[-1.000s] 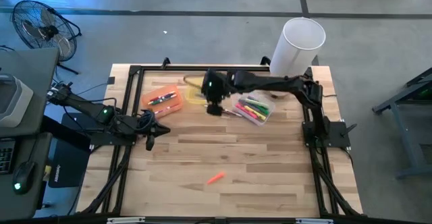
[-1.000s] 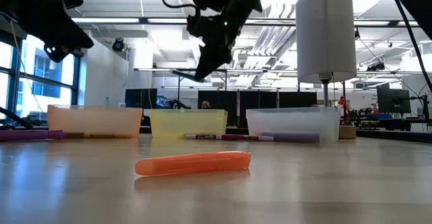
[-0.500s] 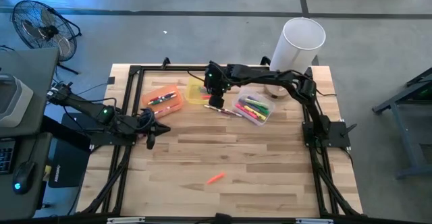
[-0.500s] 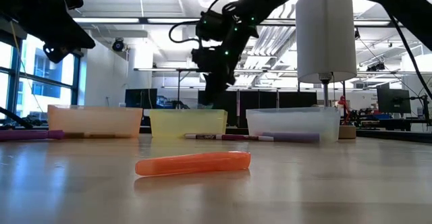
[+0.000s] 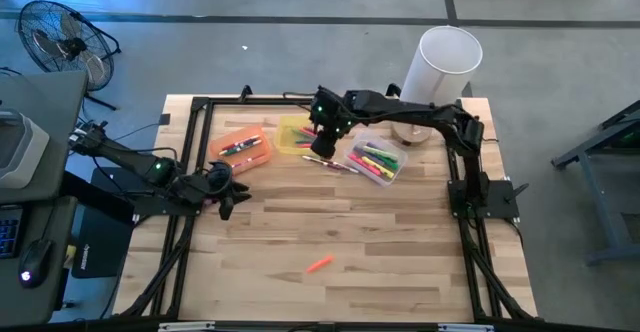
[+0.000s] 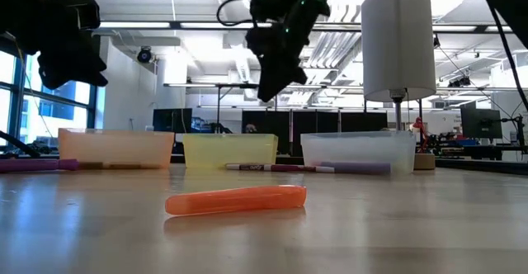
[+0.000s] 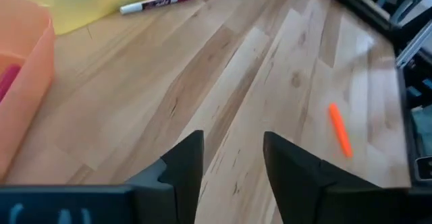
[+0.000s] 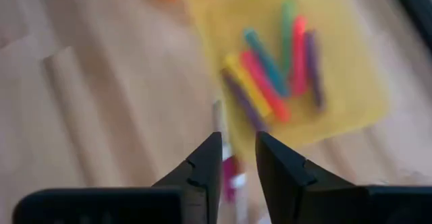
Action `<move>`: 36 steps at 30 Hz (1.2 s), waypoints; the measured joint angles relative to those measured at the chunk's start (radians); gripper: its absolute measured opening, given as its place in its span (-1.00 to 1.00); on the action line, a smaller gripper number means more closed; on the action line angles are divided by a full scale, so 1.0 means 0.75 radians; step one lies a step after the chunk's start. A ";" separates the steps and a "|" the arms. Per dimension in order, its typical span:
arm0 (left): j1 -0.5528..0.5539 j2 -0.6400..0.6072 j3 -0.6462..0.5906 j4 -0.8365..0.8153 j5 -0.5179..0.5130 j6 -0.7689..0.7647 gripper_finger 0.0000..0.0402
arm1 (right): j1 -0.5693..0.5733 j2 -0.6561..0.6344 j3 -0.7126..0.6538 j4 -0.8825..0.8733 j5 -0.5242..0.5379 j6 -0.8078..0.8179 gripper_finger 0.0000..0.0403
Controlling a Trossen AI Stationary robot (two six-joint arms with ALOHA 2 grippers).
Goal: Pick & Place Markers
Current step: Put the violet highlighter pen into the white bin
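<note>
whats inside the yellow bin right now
The right wrist view shows several markers lying loose in the yellow bin: yellow, pink, teal, green, red and purple. The right gripper hangs above its near edge, covering a small part there.

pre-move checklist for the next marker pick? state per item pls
1. Left claw empty, fingers apart with bare wood showing between them: ok.
2. Right claw empty, narrow gap between its fingers, nothing held: ok.
3. Right claw raised above the yellow bin, well off the tabletop in the low view: ok.
4. Orange marker lies alone on open table, nothing beside it: ok.
5. Loose markers lie on the table between the yellow bin and the clear bin, not binned: not ok.
6. Which bin the orange marker belongs in: cannot tell.
</note>
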 joint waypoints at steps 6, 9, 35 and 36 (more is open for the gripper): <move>0.000 0.222 0.052 -0.062 0.010 -0.122 -0.22 | 0.148 -0.028 0.000 -0.062 0.058 0.121 -0.76; 0.001 0.405 0.139 -0.246 0.068 -0.274 -0.22 | 0.237 -0.026 0.000 -0.064 0.122 0.176 -0.83; 0.240 1.176 0.298 -0.753 0.358 -0.241 -0.22 | 0.484 -0.025 0.000 -0.012 0.374 0.398 -0.94; 0.258 1.176 0.298 -0.753 0.355 -0.235 -0.22 | 0.484 -0.025 0.000 -0.011 0.374 0.397 -0.94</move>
